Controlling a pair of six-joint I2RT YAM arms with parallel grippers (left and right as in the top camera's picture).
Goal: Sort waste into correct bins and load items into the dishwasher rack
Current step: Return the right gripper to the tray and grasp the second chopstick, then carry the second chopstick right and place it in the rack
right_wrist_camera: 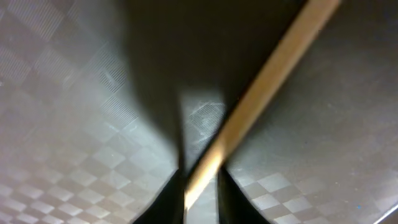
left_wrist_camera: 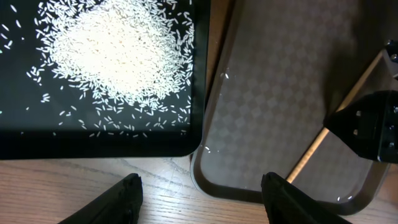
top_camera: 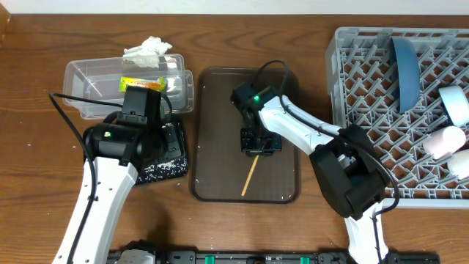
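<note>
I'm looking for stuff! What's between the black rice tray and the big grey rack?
Overhead view: between the black tray and the rack sits the brown serving tray, with a chopstick in the right end effector.

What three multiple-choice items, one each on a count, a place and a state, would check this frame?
1. How many chopsticks lie on the brown serving tray?
A. one
B. two
C. three

2. Where does the heap of rice lie?
A. on the brown serving tray
B. on the black tray
C. half on each

3. How does the left gripper stand?
A. shut on the chopstick
B. shut on rice
C. open and empty

Answers:
1 A: the overhead view shows a single chopstick on that tray.
2 B: the left wrist view shows the heap wholly inside the black tray's rim.
3 C: its fingers are spread wide with nothing between them.
</note>
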